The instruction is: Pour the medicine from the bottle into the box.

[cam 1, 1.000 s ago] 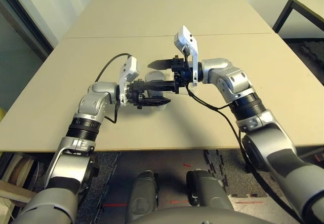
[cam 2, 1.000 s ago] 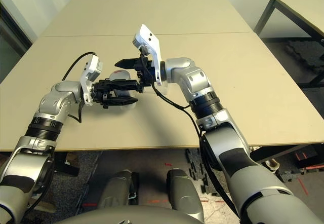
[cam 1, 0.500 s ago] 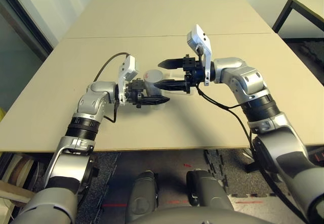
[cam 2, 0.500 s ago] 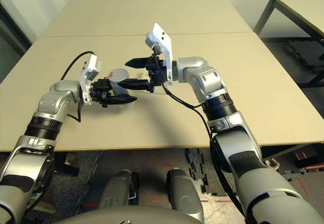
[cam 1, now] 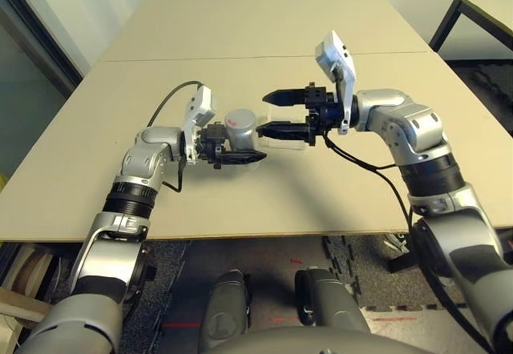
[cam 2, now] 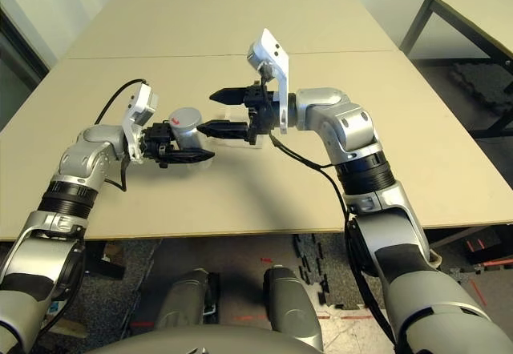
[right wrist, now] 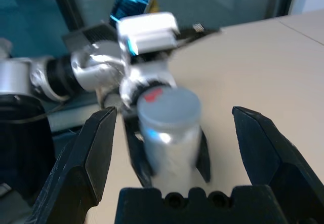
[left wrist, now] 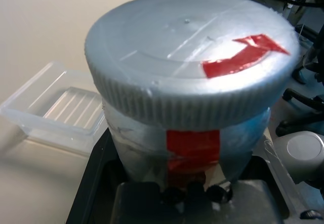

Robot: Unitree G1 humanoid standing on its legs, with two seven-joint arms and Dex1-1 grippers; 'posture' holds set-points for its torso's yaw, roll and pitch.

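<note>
Gripping the bottle point(cam 1: 240, 126) between its two black fingers, the left gripper point(cam 1: 239, 152) sits left of centre in the left eye view, above the tan table point(cam 1: 264, 42), with its jaws clamped on the lower part of the bottle's silver-grey body. The bottle stands roughly upright in that grip, leaning slightly, its ribbed grey lid on top with a strip of red tape across it; in the left wrist view the lid point(left wrist: 187, 51) takes up the upper middle of the frame and a second red patch shows on the side below it. Just right of the bottle in the left eye view, the right gripper point(cam 1: 274, 114) points toward the left side of the frame with its fingers spread wide and nothing between them, one finger higher than the other; their tips stand close to the bottle, apart from it. In the right wrist view the bottle appears in the middle, beyond and between the two parted fingers point(right wrist: 96, 153). The box point(left wrist: 58, 107), clear and shallow, lies flat on the table at the left of the left wrist view, beside the held bottle; in the left eye view it is mostly hidden behind the grippers.
</note>
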